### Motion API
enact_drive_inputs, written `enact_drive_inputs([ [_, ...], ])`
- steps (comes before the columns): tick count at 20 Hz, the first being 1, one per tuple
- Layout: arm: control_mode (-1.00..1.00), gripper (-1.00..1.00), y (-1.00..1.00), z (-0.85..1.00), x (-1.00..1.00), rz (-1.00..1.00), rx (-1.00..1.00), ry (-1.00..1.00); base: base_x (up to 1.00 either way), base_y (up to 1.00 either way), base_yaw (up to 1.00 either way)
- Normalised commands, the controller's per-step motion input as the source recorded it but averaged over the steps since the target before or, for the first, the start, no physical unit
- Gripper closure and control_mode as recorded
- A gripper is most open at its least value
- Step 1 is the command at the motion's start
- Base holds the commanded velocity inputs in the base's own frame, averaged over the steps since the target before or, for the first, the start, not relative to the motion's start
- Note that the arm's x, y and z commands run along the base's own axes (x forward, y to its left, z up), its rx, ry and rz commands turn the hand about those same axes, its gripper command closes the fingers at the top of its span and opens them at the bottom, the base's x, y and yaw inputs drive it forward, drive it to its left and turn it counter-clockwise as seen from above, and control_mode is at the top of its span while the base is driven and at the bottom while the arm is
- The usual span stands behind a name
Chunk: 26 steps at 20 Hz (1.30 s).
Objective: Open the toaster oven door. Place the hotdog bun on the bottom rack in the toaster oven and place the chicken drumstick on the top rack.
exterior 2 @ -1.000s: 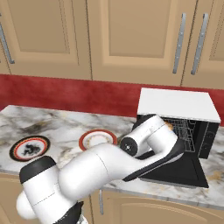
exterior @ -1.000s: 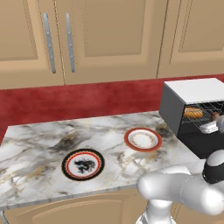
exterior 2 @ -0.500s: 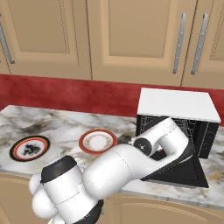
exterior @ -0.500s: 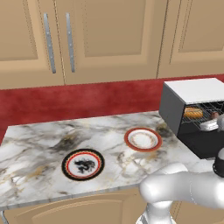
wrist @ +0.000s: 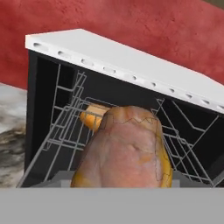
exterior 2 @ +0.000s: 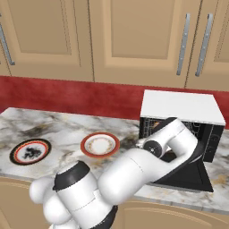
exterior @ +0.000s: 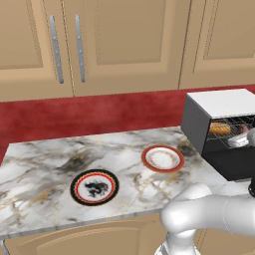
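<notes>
The gripper's jaws are closed on the chicken drumstick (wrist: 127,148), which looms large and close in the hand view, just in front of the open toaster oven (wrist: 118,57). Behind the drumstick, the hotdog bun (wrist: 94,117) lies on a wire rack inside the oven; which rack cannot be told. In the right base view the toaster oven door (exterior 2: 190,176) is folded down flat. Left of the oven, a white plate (exterior: 162,159) and a dark-centred plate (exterior: 94,187) sit on the marble counter (exterior: 45,164).
</notes>
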Motion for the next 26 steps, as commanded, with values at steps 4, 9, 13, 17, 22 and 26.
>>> enact_drive_inputs([
  [4, -1.0, 1.0, -0.12, 0.46, 0.36, -0.01, 0.29, 0.18, 0.0, 0.0, 0.0],
  [9, -1.0, 1.0, -0.11, 0.54, 0.34, 0.0, 0.23, 0.22, 0.0, 0.0, 0.0],
  [13, -1.0, 1.0, -0.2, 0.58, 0.01, -0.03, 0.21, 0.17, 0.0, 0.0, 0.0],
  [17, -1.0, 1.0, -0.14, 0.66, -0.05, -0.06, 0.18, 0.1, 0.0, 0.0, 0.0],
  [22, -1.0, 1.0, 0.0, 0.65, 0.17, -0.01, 0.13, 0.15, 0.0, 0.0, 0.0],
  [26, -1.0, 1.0, 0.0, 0.5, 0.27, 0.0, 0.07, 0.32, 0.0, 0.0, 0.0],
])
